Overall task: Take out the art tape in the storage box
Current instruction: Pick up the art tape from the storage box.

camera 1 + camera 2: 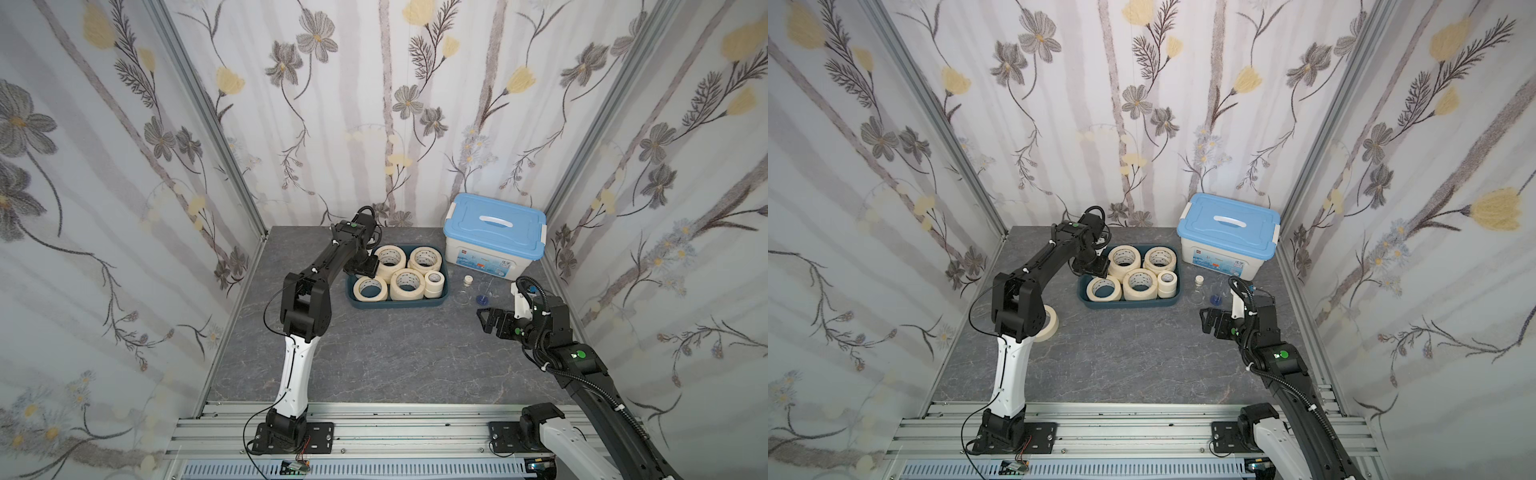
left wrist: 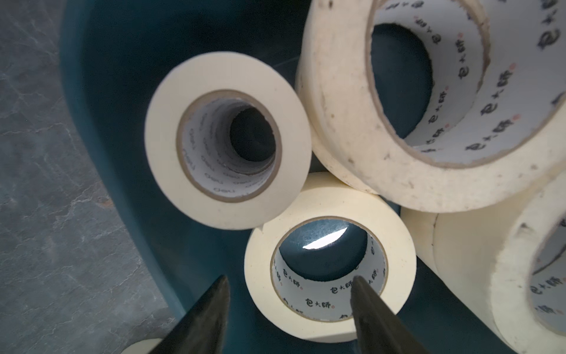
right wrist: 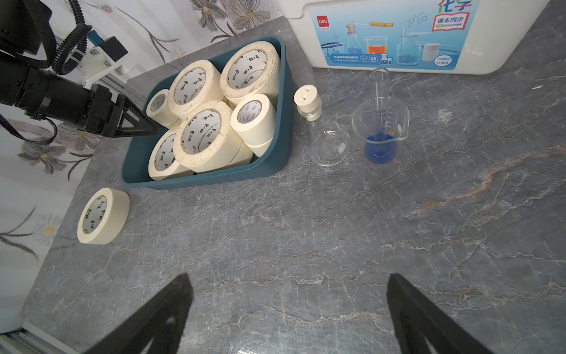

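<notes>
Several art tape rolls fill storage box; left tool apparently straddles one, ungripped.

**Matt paper, glossy plastic, veined stone**

The art tape looked like matt cream crepe paper, its larger rolls scuffed and speckled, with smooth printed card cores. The storage box was smooth teal plastic with a soft sheen. The desk showed a grey, veined stone finish. The beaker was clear and glossy.
</notes>
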Motion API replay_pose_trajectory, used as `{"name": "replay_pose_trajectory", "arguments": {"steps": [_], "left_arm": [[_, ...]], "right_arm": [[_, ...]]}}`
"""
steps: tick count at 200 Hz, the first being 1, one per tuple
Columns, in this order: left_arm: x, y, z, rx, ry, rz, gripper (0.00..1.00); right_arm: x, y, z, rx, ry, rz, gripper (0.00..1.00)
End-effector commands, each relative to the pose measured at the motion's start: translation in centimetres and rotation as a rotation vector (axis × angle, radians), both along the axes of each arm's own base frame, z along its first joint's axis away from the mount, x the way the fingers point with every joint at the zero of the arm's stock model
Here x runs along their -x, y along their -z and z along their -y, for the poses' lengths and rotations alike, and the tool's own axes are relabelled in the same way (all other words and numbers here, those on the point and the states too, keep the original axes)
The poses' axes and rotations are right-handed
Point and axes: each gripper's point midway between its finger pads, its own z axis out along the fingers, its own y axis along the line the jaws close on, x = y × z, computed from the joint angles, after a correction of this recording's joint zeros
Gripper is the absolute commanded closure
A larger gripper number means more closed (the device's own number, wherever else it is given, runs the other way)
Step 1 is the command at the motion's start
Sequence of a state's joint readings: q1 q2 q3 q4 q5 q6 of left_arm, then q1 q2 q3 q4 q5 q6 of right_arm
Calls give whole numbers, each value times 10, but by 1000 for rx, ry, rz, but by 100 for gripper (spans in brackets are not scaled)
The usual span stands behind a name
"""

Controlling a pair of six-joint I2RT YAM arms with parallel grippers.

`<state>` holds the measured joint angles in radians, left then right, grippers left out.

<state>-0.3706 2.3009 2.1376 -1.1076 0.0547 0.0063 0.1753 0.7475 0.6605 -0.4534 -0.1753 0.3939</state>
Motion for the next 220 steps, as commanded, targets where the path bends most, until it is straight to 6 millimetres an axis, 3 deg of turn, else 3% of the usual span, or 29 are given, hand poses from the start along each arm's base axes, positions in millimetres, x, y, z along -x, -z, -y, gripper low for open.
{"name": "replay_pose_trajectory", "arguments": {"steps": [1,68,122,220], "left_arm": [[4,9,-7,-49,25,-30,36],[-4,33,-10,-96,33,-56,38],[-1,49,-8,-90,32,-92,46],[2,37,-4,-64,52,-87,74]], "right_arm": [[-1,0,3,3,19,4,0],[-1,0,3,4,21,5,0],[0,1,4,4,24,1,0],[-2,0,4,4,27,1,0]]}}
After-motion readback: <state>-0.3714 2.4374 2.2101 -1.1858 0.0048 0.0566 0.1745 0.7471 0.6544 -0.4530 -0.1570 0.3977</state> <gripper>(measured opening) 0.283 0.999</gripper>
